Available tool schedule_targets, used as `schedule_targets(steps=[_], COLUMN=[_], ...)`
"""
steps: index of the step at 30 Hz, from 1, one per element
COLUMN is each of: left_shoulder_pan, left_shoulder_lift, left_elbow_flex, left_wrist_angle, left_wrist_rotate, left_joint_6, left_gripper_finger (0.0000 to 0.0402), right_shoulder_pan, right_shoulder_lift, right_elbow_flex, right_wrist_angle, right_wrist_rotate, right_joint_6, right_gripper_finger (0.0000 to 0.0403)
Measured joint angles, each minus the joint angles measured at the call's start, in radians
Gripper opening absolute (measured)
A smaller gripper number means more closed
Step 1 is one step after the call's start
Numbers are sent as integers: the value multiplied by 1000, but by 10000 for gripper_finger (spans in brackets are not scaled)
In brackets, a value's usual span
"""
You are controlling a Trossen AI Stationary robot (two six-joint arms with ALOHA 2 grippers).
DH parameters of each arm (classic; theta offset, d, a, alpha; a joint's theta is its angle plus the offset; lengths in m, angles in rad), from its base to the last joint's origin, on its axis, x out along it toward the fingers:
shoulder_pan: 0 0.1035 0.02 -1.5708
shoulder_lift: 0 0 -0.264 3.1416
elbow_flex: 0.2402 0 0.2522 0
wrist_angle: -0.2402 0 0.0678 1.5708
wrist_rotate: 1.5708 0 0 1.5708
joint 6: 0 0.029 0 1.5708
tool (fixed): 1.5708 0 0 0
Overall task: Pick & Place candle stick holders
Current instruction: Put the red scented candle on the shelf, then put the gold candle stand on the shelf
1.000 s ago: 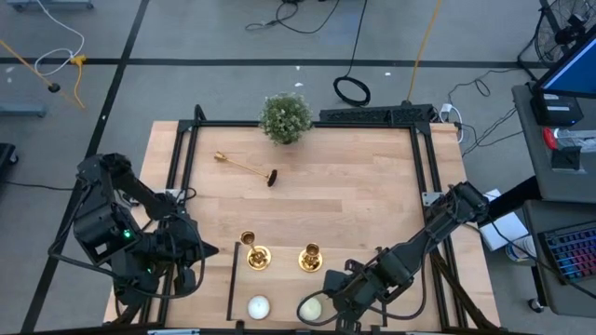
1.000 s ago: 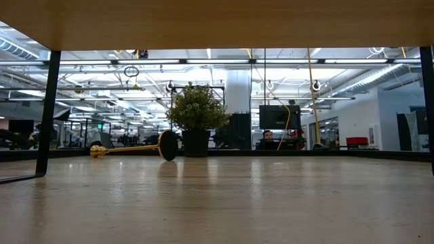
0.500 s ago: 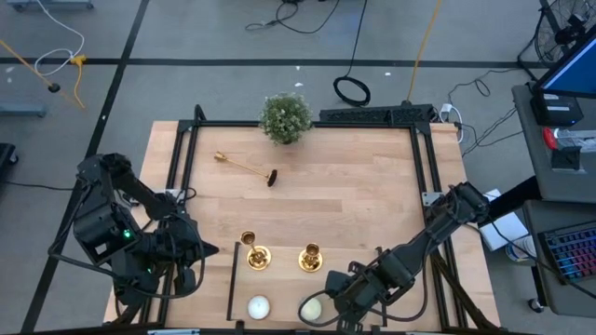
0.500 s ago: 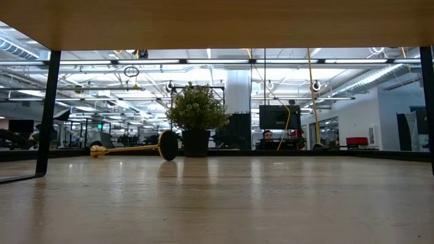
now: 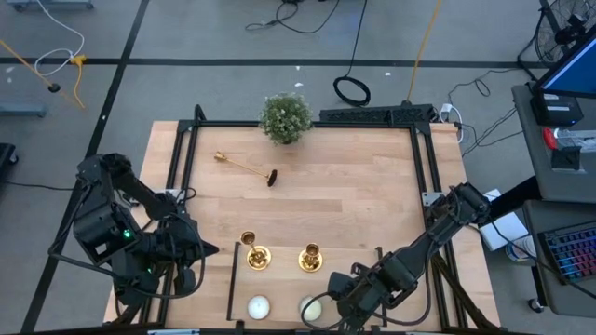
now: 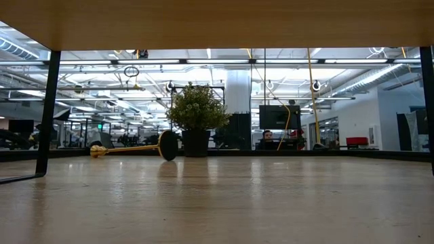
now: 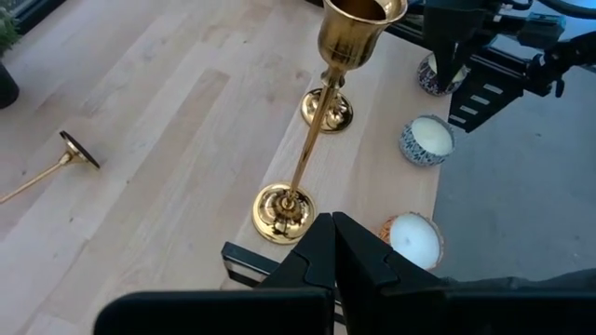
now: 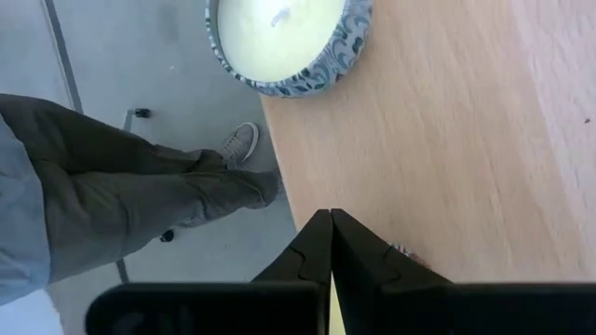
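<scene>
Two gold candle stick holders (image 5: 256, 256) (image 5: 310, 258) stand upright on their round bases near the table's front edge. A third (image 5: 247, 167) lies on its side at the far left, near the potted plant; the low view also shows this holder (image 6: 129, 149). My left gripper (image 5: 207, 249) hovers shut just left of the standing pair, and in its wrist view the left gripper (image 7: 332, 233) points at the nearer holder's base (image 7: 284, 212). My right gripper (image 5: 330, 298) is shut over the front edge, beside a pale candle (image 8: 289, 37). Neither holds anything.
The potted plant (image 5: 285, 116) stands at the far edge. Three round candles (image 5: 258, 307) (image 5: 312, 309) sit along the front edge. A black frame rail (image 5: 230, 279) lies left of the standing holders. A person's legs (image 8: 112, 195) show beyond the front edge.
</scene>
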Motion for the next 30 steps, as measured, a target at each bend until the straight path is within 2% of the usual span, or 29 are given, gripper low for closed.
schedule_targets(steps=[5,14,17,21,26,30], left_shoulder_pan=[0,0,0,0,11,37], left_shoulder_lift=[0,0,0,0,0,0], left_elbow_flex=[0,0,0,0,0,0], left_wrist_angle=[1,4,4,4,0,-4], left_wrist_rotate=[0,0,0,0,-26,-87], left_joint_6=[0,-18,-24,-22,-13,-27], left_gripper_finger=[1,1,1,1,1,1], right_shoulder_pan=[-14,-55,-67,-92,-187,-318], right_shoulder_lift=[-13,-124,-175,-242,-297,-315], right_elbow_flex=[0,0,0,0,0,0], right_wrist_angle=[-25,-88,-152,-347,-526,-530], right_wrist_rotate=[53,261,292,309,334,339], right_joint_6=[-26,-55,-28,46,7,-147], right_gripper_finger=[0,0,0,0,0,0])
